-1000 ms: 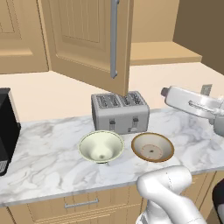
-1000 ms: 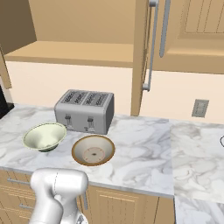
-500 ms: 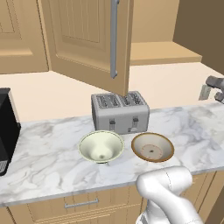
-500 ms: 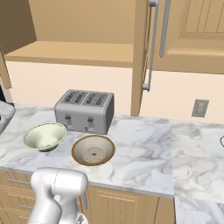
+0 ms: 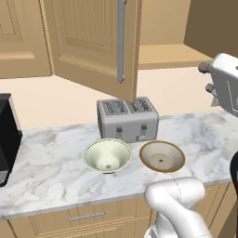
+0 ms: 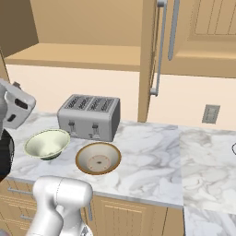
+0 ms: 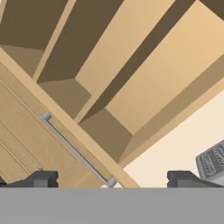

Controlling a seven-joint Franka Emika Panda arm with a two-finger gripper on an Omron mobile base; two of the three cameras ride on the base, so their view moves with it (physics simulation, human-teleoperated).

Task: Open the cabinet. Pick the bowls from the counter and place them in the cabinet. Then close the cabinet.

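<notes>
The cabinet (image 5: 97,42) is seen with its left door swung wide, the shelf inside bare. Over the last second the gripper (image 7: 111,179) has been drawn out to the right side of the left base view and has come back slightly — a retreat from the door, it would seem, so the opening step is judged done. The jaws are spread wide and nothing is held between them; the open shelves are looked into in the hand view. Both bowls remain on the counter (image 5: 51,176) before the toaster (image 5: 128,118) — the cream bowl (image 5: 108,156) just beside the brown-rimmed bowl (image 5: 162,156), untouched. Picking one is likely next.
</notes>
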